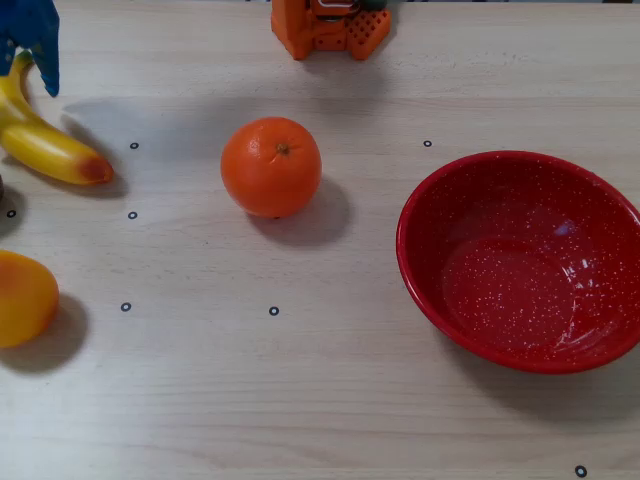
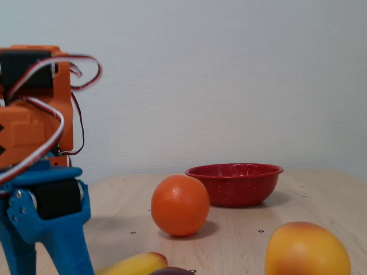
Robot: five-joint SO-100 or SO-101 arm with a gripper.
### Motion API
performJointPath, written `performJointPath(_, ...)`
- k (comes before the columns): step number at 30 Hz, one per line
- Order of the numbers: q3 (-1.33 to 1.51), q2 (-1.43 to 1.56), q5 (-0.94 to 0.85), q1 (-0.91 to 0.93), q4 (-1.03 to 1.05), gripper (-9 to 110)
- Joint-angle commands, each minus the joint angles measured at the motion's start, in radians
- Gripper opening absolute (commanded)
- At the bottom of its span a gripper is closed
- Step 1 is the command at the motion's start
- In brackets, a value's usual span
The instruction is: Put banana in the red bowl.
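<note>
Overhead view showed banana [image 1: 45, 150] on the table, red bowl [image 1: 425, 215] empty; my gripper [image 2: 49, 266] was spread over it, holding nothing

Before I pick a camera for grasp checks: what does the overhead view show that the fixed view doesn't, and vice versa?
Only the overhead view shows the curved yellow banana at nearly full length, the glossy red speckled bowl's inside and the arm's orange base. Only the fixed view shows the wired orange arm above the blue gripper. Both show the round orange and the yellow-orange fruit.
</note>
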Motion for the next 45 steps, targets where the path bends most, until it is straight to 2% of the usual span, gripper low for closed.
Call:
performJointPath(1,-0.095,0.041,-0.017,-0.023,-0.026,37)
performJointPath(26,-0.129,-0.052,-0.014,-0.092,-0.051,35)
performJointPath(38,-0.126,-0.055,-0.017,-0.092,-0.046,26)
performJointPath(45,-0.126,-0.055,-0.017,-0.092,-0.048,14)
